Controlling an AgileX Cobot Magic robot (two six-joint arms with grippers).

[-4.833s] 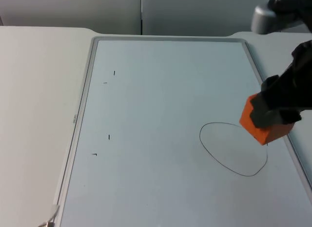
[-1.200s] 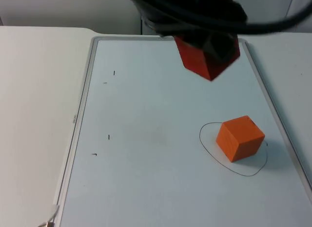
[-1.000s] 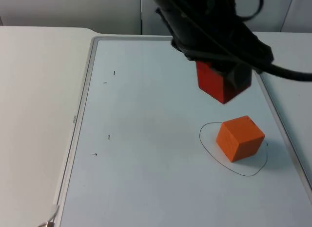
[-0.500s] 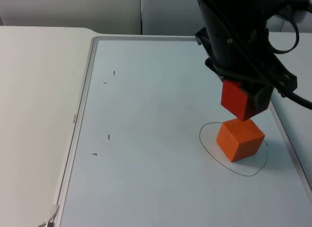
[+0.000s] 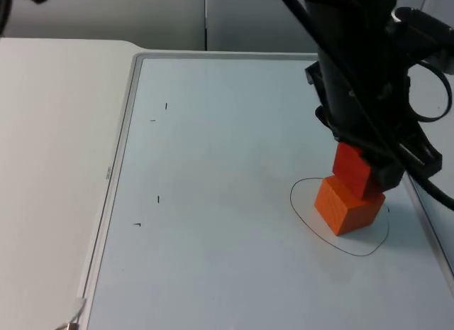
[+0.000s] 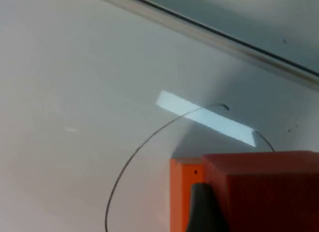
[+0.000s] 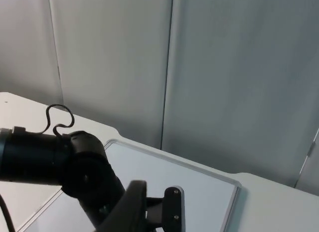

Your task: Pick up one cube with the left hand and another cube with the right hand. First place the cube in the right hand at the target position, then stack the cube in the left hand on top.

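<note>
In the top view, the left pincer [image 5: 365, 170] reaches down at the right of the frame, over a hand-drawn black oval outline [image 5: 312, 227] on the pale rectangular whiteboard [image 5: 213, 202] that lies on the white table [image 5: 57, 131]. It is clamped on a red cube [image 5: 352, 167]. The red cube sits tilted, one corner edge turned toward the camera, and it is held just above an orange cube [image 5: 347, 208]. The orange cube rests on the whiteboard inside the oval, turned so that one vertical edge faces the bottom of the frame; being cubes, neither has a long axis. The board's grey frame [image 5: 131, 131] runs along the left.

In the left wrist view, the red cube [image 6: 271, 192] lies close up, with a dark fingertip [image 6: 204, 209] against its near face. The orange cube [image 6: 182, 192] shows just behind and beside it, and the oval line [image 6: 137, 152] curves around them on the whiteboard.

In the right wrist view, the right arm waits raised, facing the grey partition wall [image 7: 199, 67], with the far corner of the whiteboard [image 7: 204, 189] beneath; the right pincer is open.
</note>
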